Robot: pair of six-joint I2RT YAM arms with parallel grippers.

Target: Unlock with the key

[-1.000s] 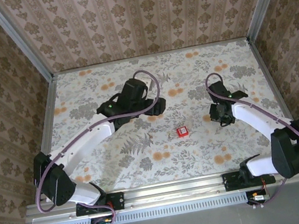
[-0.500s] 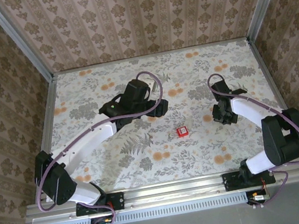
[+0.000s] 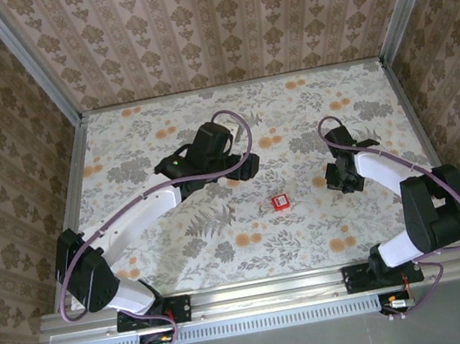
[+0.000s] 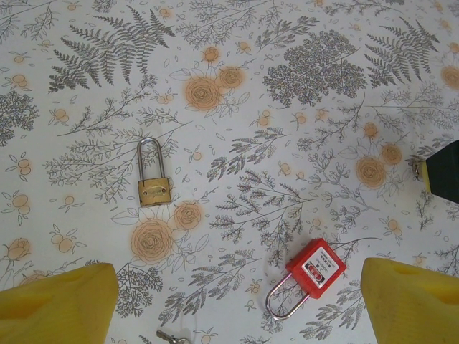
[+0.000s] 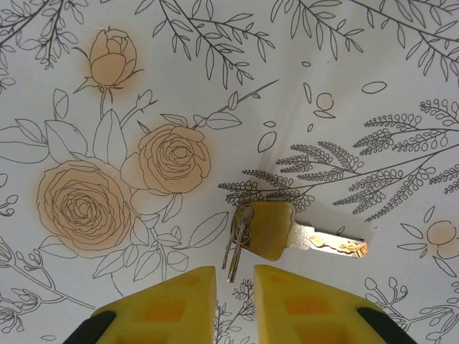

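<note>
Biggest of all, a flower-printed table (image 3: 121, 155), walled on three sides in patterned paper (image 3: 214, 24). On it, the left arm (image 3: 132, 219) stretched from the near edge out to mid-table, and the right arm (image 3: 400, 183) folded back on itself by the right side. At the end of the first, the left gripper (image 4: 237, 315) spread wide above the cloth, yellow fingertips (image 4: 57, 308) parked in the two lower corners of the wrist view, holding nothing. At the end of the second, the right gripper (image 5: 234, 304) aimed down at the cloth, jaws barely parted (a slim gap, with nothing in it). Next in size, a red padlock (image 4: 315, 269) flat on the cloth toward the right of the left wrist view, silver shackle curving down and left; from above, placed between the two grippers and clear of both. Then a brass padlock (image 4: 153, 192) flat farther up that same view, shackle pointing away from the fingertips, well apart from the red one. Smaller still, the key (image 5: 272, 229), flat on the cloth just beyond the right gripper's tips and outside the gap: yellowish head nearest, toothed blade running off to the right, a ring (image 5: 237, 244) of further little keys at the head's left side. Last, a second small key (image 4: 168, 335), cut off by the bottom edge of the left wrist view, nearer the fingertip in the lower-left corner.
</note>
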